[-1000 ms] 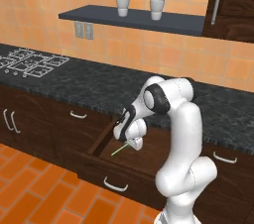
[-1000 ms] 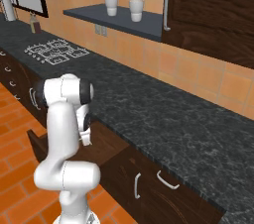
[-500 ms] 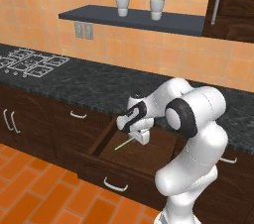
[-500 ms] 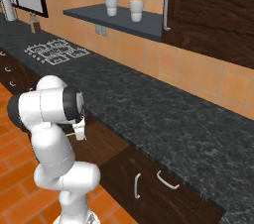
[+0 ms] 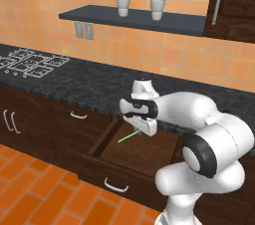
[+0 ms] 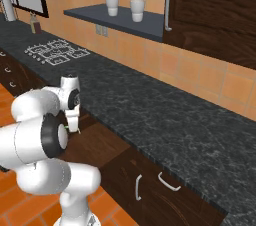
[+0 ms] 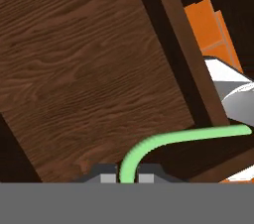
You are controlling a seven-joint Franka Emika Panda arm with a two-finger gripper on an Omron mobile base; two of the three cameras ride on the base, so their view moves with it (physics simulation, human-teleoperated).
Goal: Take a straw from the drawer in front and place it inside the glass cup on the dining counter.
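Straw [image 5: 128,136], light green, pinched between the nearly closed fingers of the gripper [image 5: 145,130], raised over the open drawer [image 5: 130,155] and slanting down to the left. Drawer bare brown wood inside [image 7: 84,69]. Two white cups [image 5: 122,5] up on the wall shelf [image 5: 134,19]. No legible writing anywhere.

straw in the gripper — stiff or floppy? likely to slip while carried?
Probably bendy: in the hand view the straw curves sharply just past the fingertips. Likely very light, being so thin over the open drawer. It may pivot or slip, since the gripper pinches only one end.
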